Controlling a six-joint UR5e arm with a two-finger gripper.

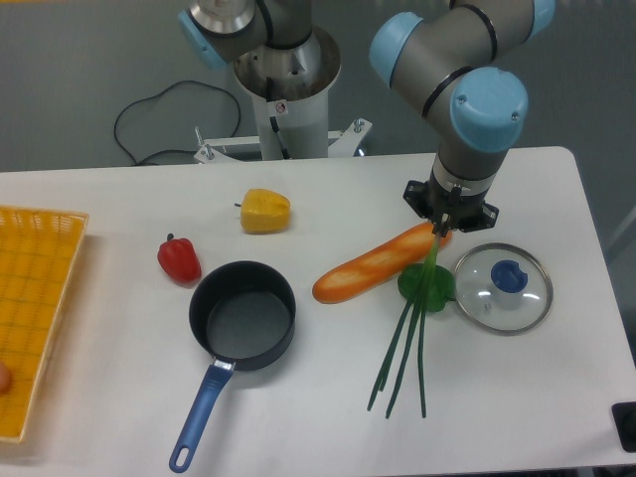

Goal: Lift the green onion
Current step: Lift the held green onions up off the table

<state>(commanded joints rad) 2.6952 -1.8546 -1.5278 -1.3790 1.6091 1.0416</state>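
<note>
Your gripper [443, 227] looks pinched on the green onion [405, 353] beside the baguette [376, 264], so lift straight up slowly.

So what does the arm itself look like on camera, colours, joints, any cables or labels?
The arm is built of grey metallic tube segments with light blue round caps on the joints, the nearest cap facing the camera. Its wrist ends in a small black two-finger gripper. The silver cylindrical base column carries a small red-and-white sticker, and a black cable loops on the floor behind the white table.
</note>
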